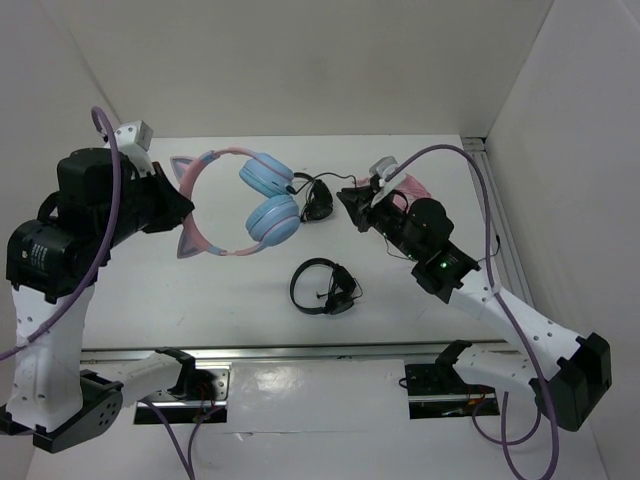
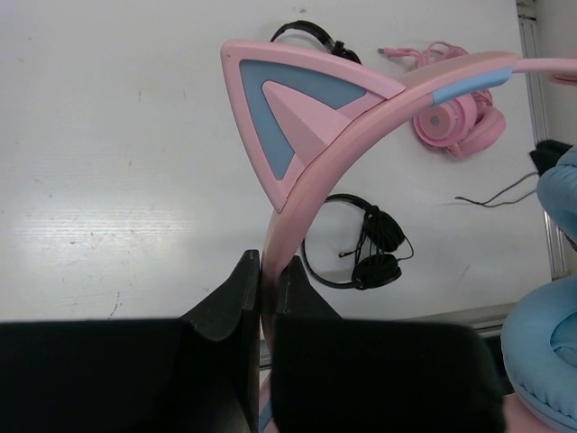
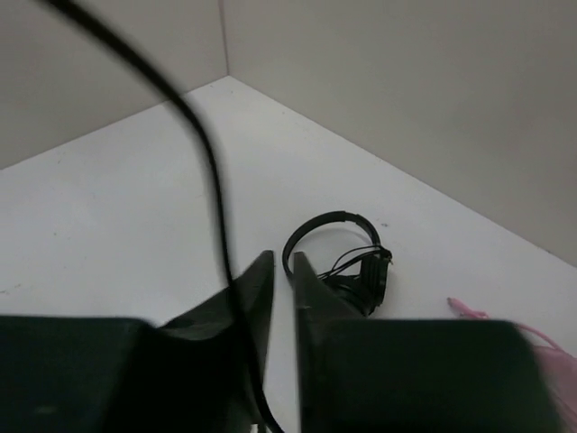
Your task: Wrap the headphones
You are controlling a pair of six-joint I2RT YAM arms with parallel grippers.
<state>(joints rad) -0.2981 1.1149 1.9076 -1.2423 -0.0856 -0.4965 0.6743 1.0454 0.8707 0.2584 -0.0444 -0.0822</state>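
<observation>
The headphones [image 1: 268, 196], with light blue ear cups and a pink cat-ear headband [image 2: 361, 126], hang lifted above the table. My left gripper [image 1: 183, 205] is shut on the headband just below one cat ear, as the left wrist view [image 2: 268, 262] shows. The thin dark cable [image 1: 312, 178] runs from the ear cups to the right. My right gripper [image 1: 348, 200] is closing on it. In the right wrist view the cable [image 3: 212, 171] runs slack across the left finger [image 3: 257, 289], and the jaws [image 3: 282, 260] show only a slim gap.
One small black headphone set [image 1: 325, 287] lies at the table's middle and another [image 1: 318, 203] lies beside my right gripper. The all-pink cat-ear headphones [image 2: 455, 122] lie at the back right, mostly behind my right arm. Walls close the back and sides.
</observation>
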